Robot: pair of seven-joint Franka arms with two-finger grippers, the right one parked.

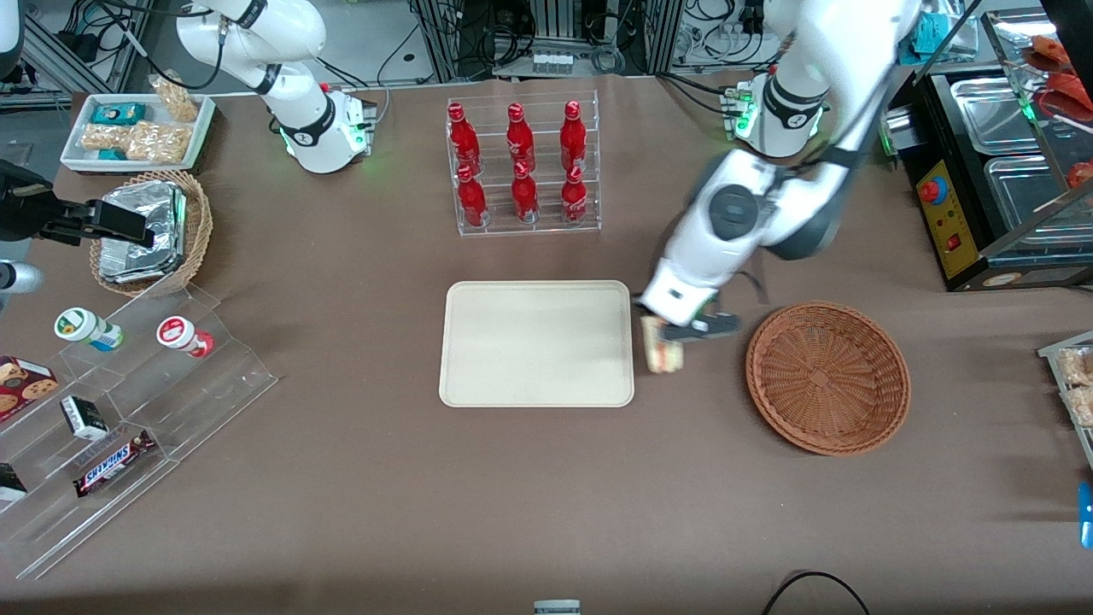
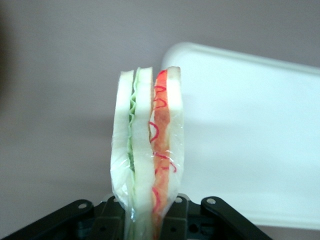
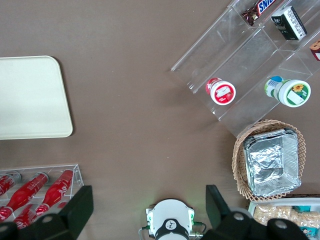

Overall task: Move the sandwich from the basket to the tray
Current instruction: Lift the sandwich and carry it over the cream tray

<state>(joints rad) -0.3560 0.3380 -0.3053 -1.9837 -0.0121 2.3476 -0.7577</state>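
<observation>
My left gripper (image 1: 675, 335) is shut on the sandwich (image 1: 663, 348), a clear-wrapped wedge of white bread with red-orange and green-pale layers. It holds it above the table between the reddish-brown wicker basket (image 1: 827, 377) and the cream-beige tray (image 1: 537, 342), close to the tray's edge. The basket holds nothing that I can see. In the left wrist view the sandwich (image 2: 147, 150) stands between the black fingers (image 2: 107, 220), with the tray's rounded corner (image 2: 250, 135) beside it. The tray also shows in the right wrist view (image 3: 30, 97).
A clear rack of red bottles (image 1: 523, 162) stands farther from the front camera than the tray. Toward the parked arm's end are a tan basket with foil packets (image 1: 149, 229), a white snack tray (image 1: 137, 128) and a clear stepped stand (image 1: 111, 410). A black unit (image 1: 995, 171) stands at the working arm's end.
</observation>
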